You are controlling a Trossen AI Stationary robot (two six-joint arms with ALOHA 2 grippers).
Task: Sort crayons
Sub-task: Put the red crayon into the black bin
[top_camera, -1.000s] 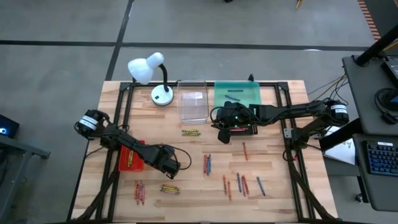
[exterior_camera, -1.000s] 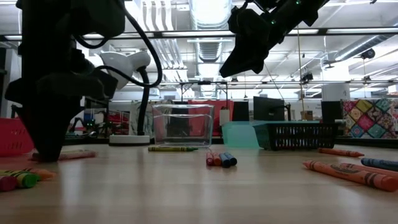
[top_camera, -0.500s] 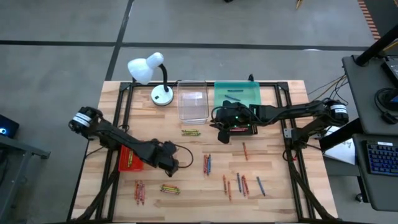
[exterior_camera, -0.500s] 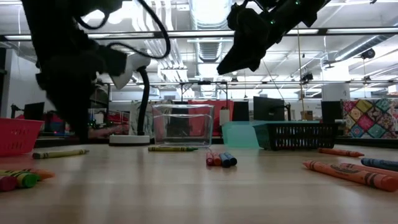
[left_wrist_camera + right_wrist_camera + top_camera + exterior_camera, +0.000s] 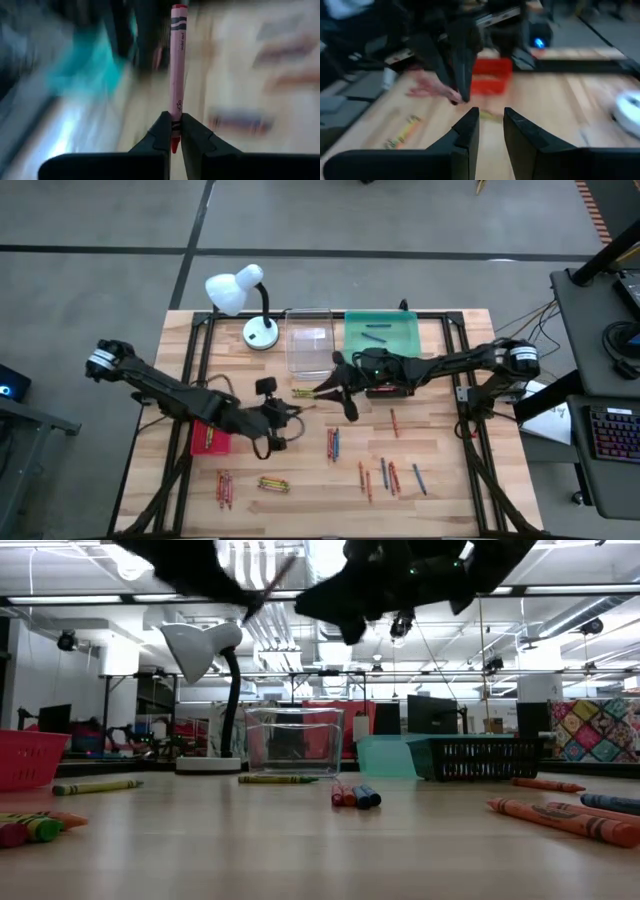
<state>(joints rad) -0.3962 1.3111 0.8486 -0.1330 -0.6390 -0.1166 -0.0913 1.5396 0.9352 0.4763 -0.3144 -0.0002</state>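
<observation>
I'm taking the clear tray (image 5: 309, 350) as my landmark. Working near to far from the table's front edge.

Nearest the front: a small crayon bunch (image 5: 273, 483) and a reddish pair (image 5: 224, 489), both well in front of the tray and to its left. A mixed orange, red and blue scatter (image 5: 388, 476) lies in front of the tray, to its right. A red and blue group (image 5: 333, 443) sits in front of the tray, nearer to it.

Left gripper (image 5: 171, 131) is up off the table, in front of the tray and just left of it. Its jaws are pinched tight on a pink crayon (image 5: 177, 65), gripped near one end, the rest sticking out past the fingertips. The red tray (image 5: 209, 436) is beside that arm, further left.

Right gripper (image 5: 491, 120) hangs in front of the tray's right corner, fingers parted a narrow gap, nothing between them. It faces the left gripper, close by.

A yellow-green crayon cluster (image 5: 306, 392) lies just in front of the tray.

Teal tray (image 5: 381, 333) stands just right of the clear tray, with a couple of dark sticks in it. The white lamp (image 5: 247, 301) stands to the left of the clear tray.
</observation>
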